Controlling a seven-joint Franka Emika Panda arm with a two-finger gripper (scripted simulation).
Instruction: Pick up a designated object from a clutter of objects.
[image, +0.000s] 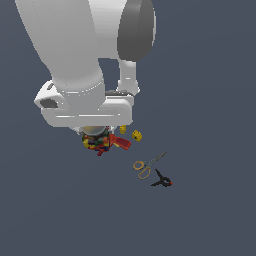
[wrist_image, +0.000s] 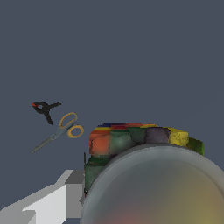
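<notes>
While matte white fingers (wrist_image: 52, 201) flank it, domed jar (wrist_image: 153, 175) gleams glassy.

Drill (image: 119, 142) crowds jar (image: 95, 140) — elsewhere open.

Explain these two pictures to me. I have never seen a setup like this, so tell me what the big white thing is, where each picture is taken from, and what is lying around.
Both pictures are computer renders of one moment in a simulation. The big white shape is a robot arm, seen in the exterior view from a camera off the arm. The other picture comes from a camera on the arm's wrist, looking past the gripper. One grey finger shows there; whether the gripper is closed cannot be told.

Right under the arm is a small clear jar with a grey domed lid and colourful contents; the lid fills the lower right of the wrist view. Beside it on the dark surface lie a red drill and two yellow blocks. Farther off are scissors and a black clamp.
</notes>
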